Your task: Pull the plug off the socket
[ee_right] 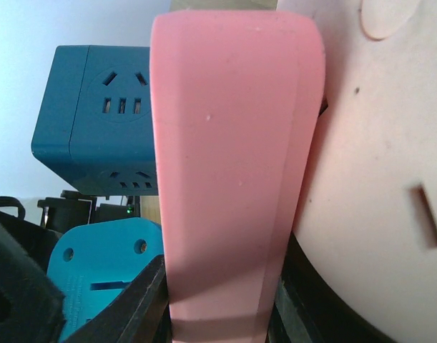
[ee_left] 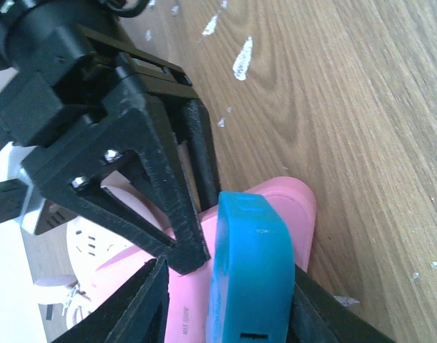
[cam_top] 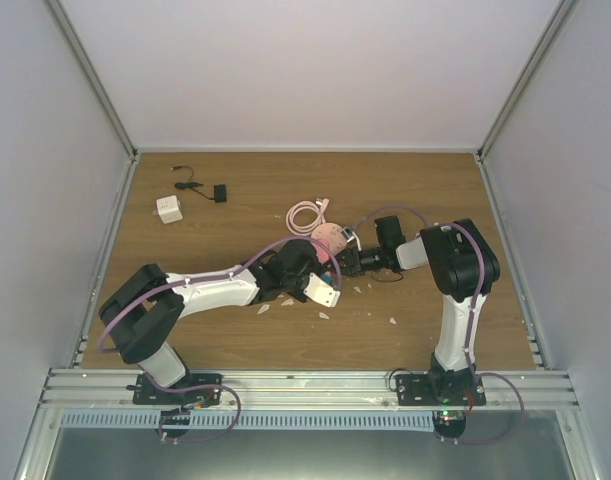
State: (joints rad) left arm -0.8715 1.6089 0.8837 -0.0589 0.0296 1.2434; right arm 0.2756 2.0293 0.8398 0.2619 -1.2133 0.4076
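Your right gripper clamps the edge of the pink socket in the middle of the table. Your left gripper straddles the blue plug standing against the socket; you cannot tell whether it grips.

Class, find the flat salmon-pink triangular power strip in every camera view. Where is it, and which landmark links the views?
Top external: the flat salmon-pink triangular power strip is near the picture's centre.
Left wrist: strip at bottom centre.
Right wrist: strip fills centre and right.
Shared landmark: the black right gripper clamped on its edge.
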